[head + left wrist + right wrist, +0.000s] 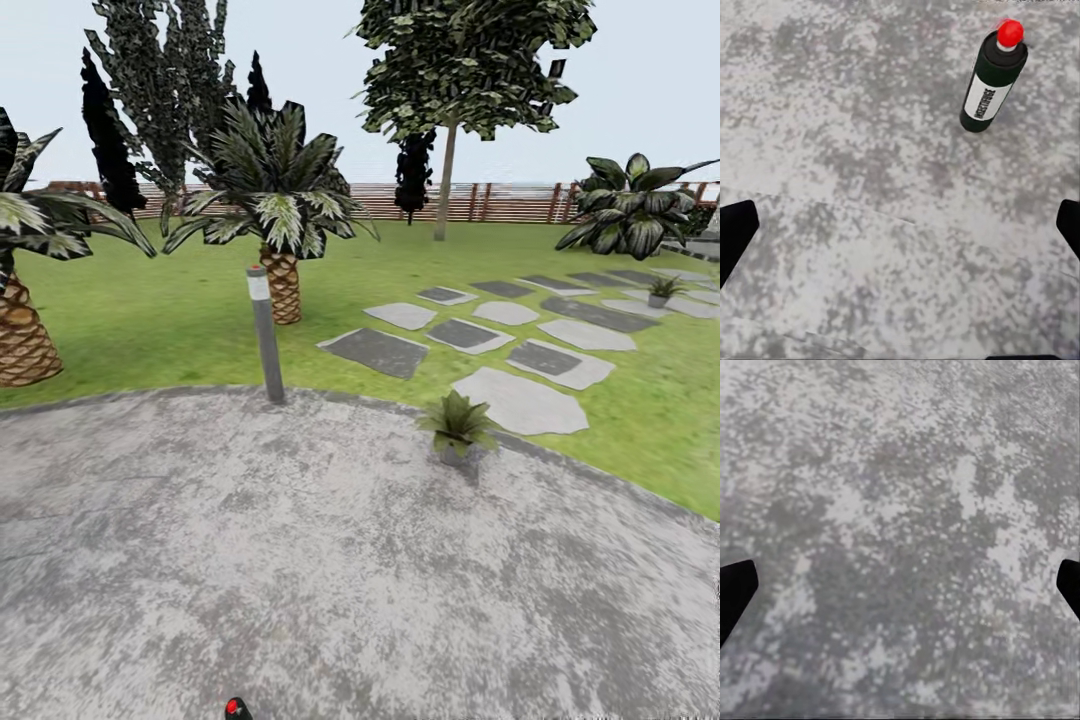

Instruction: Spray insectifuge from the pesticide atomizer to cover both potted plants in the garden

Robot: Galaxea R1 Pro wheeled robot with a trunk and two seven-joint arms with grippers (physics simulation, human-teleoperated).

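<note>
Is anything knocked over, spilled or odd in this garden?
Nothing stands out. The atomizer stands upright on the paving, with no spill around it. The near potted plant and the far one sit upright. Both grippers hang open, holding nothing.

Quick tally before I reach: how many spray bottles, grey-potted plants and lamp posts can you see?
pesticide atomizer: 1
potted plants: 2, near potted plant, far potted plant
bollard lamp post: 1
Total: 4
</note>
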